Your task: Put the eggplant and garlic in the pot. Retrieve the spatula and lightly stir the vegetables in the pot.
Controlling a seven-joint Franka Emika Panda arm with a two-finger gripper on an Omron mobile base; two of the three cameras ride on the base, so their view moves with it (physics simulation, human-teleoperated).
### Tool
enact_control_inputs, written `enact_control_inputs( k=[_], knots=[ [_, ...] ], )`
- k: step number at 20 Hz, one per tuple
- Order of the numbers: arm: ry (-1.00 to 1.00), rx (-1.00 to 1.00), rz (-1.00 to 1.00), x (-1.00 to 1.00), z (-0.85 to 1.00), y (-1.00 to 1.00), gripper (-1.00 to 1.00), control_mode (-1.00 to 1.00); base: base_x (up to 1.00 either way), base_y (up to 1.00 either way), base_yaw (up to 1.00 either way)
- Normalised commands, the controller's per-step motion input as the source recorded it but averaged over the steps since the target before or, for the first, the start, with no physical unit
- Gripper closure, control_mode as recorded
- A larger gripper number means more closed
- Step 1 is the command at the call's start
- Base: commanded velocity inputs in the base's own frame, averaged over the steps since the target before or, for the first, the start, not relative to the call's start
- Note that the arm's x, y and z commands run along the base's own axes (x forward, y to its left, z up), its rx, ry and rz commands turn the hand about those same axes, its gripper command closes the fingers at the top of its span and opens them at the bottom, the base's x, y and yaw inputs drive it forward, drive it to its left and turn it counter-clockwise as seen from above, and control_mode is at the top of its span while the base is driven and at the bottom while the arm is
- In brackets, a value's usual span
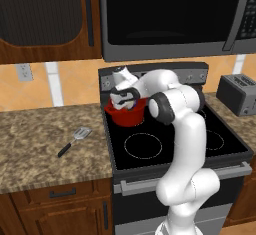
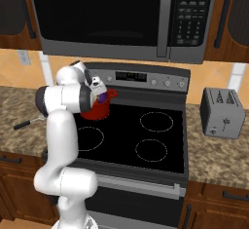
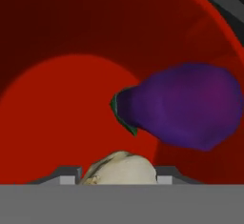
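A black glass-top stove (image 1: 165, 149) stands between granite counters (image 1: 45, 139). A steel microwave (image 2: 121, 13) hangs above it. A silver toaster (image 2: 222, 112) sits on the right-hand counter.

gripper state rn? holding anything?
Gripper: shut on the garlic, held between its fingertips over the inside of the pot; the eggplant already lies in there.

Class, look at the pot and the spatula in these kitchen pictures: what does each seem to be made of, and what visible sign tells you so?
The pot: probably enamelled or painted metal, judging by its even, smooth red surface; the rendering leaves this open.
The spatula: the head looks like bare metal, silver-grey and slotted; the thin black handle could be plastic or coated metal, too small to tell.
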Motion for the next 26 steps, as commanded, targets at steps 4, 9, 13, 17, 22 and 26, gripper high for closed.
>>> enact_control_inputs(
  k=[4,9,13,17,22,26],
  knots=[
    [-0.05,0.02,-0.20,0.02,-0.14,0.00,1.00,-1.00,0.00,0.00,0.00],
    [-0.15,0.05,-0.15,0.16,0.02,0.00,1.00,-1.00,0.00,0.00,0.00],
    [-0.06,0.07,-0.12,0.17,-0.18,0.00,1.00,-1.00,0.00,0.00,0.00],
    [-0.06,0.06,-0.11,0.03,-0.08,0.00,-1.00,-1.00,0.00,0.00,0.00],
    [-0.10,0.06,-0.09,-0.09,0.08,0.00,-1.00,-1.00,0.00,0.00,0.00],
    [-0.16,0.05,-0.07,-0.25,0.31,0.00,-1.00,-1.00,0.00,0.00,0.00]
  ],
)
